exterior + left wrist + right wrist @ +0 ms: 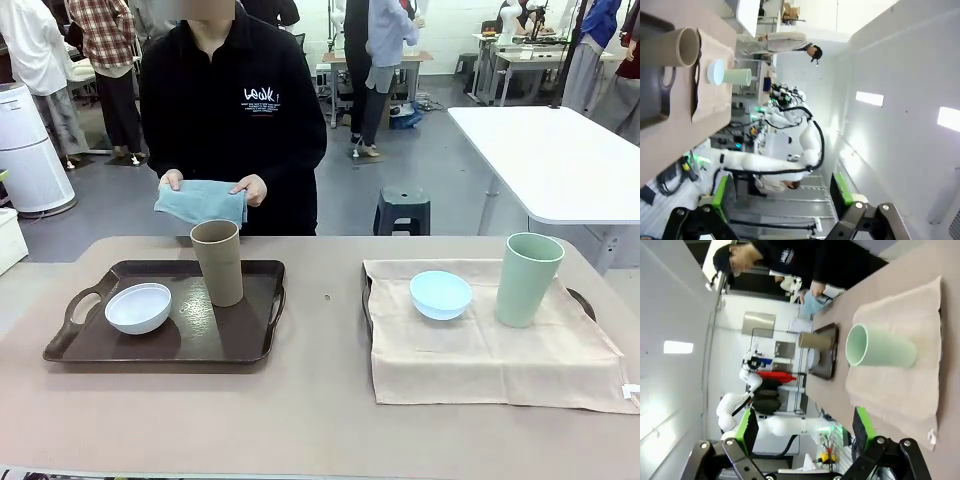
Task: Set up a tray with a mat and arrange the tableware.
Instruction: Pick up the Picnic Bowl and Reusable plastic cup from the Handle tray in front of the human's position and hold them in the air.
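- Tray [212, 338] toward table's [320, 425] left edge: white bowl [138, 307], tan cup [218, 263].
- Mat [470, 362] toward right edge: blue bowl [440, 295], green cup [527, 280].
- Left claw [780, 222] and right claw [805, 462] gape wide, empty.

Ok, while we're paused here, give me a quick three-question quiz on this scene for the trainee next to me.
1. True or false: the tan cup stands on a mat.
2. What shares the beige mat with the pale green cup? A) a white bowl B) the light blue bowl C) a spoon
3. What is the person at the far side holding?

Key
1. False: it stands on the bare dark tray.
2. B.
3. A teal cloth, held in both hands.
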Available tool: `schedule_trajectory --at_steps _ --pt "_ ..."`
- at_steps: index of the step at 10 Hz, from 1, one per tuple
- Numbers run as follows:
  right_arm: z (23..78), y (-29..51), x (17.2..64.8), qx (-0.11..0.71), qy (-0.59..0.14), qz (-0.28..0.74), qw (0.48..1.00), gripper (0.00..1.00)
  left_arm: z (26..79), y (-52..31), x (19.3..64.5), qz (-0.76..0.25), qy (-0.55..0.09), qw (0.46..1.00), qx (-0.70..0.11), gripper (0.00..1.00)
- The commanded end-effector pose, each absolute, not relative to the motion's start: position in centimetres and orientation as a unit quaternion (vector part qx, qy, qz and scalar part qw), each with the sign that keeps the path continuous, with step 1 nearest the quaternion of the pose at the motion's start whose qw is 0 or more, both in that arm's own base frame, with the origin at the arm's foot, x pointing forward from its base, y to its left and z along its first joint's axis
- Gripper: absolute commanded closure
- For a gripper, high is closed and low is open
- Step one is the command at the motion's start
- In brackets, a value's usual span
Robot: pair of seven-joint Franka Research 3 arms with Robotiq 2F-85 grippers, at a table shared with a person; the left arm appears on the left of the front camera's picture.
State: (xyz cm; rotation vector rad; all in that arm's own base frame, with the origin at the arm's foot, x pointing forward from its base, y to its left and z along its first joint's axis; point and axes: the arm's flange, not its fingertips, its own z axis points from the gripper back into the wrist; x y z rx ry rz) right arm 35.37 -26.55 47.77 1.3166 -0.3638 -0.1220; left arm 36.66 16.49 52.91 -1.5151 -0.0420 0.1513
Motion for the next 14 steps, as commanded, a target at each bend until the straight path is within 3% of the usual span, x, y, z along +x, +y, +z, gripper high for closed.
schedule_trajectory --at_steps 1,14 --pt "48.2 -26.76 34.65 0.616 -0.148 -0.044 0.772 0.0 54.53 14.95 35.94 0.06 -0.058 0.735 -0.672 0.0" --pt "48.2 -26.76 34.65 0.616 -0.148 -0.044 0.772 0.0 54.53 14.95 35.94 0.06 -0.058 0.735 -0.672 0.0"
